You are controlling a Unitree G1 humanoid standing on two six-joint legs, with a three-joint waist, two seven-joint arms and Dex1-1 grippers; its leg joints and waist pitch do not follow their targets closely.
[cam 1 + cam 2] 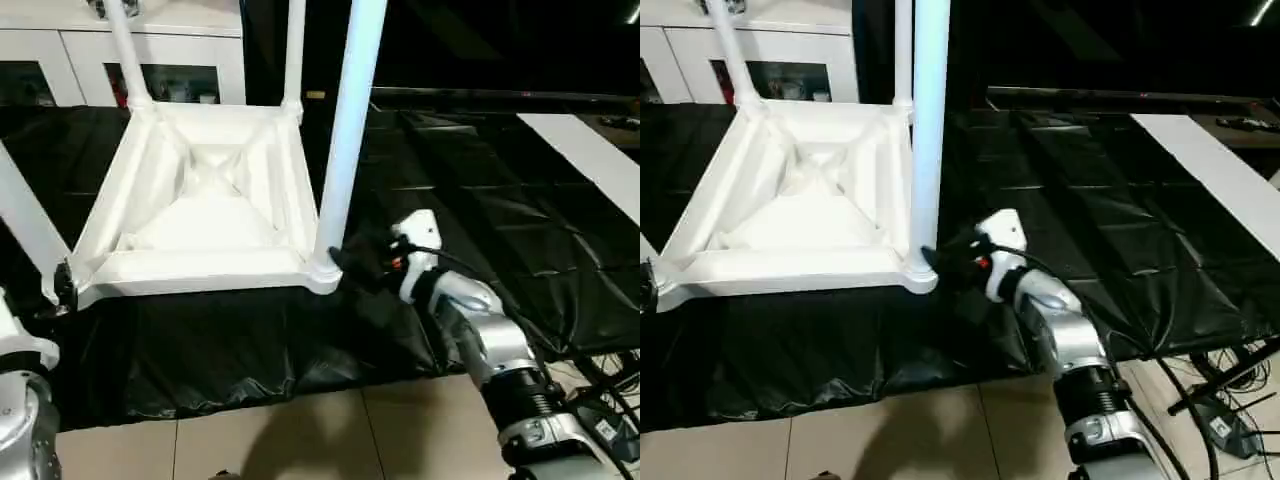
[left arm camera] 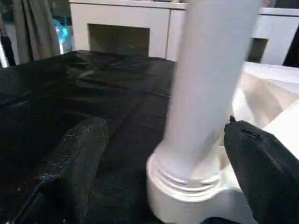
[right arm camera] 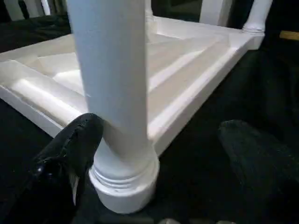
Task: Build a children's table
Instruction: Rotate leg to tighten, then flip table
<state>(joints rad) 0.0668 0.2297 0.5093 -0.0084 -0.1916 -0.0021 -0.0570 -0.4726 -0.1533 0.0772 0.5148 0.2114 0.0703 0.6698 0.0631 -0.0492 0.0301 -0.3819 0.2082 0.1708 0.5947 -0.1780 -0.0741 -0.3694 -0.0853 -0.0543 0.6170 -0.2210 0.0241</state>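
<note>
The tabletop lies upside down on the black sheet, legs upright; both jaws gape wide, holding nothing, the right gripper straddling the near-right leg at its socket, the left gripper likewise around the near-left leg.

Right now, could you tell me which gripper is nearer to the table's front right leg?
Right. The right gripper sits open at the base of the front right leg. The left gripper straddles the front left leg across the tabletop.

The two black fingers are standing wide apart around a long white plastic leg sitting in its round socket.
</note>
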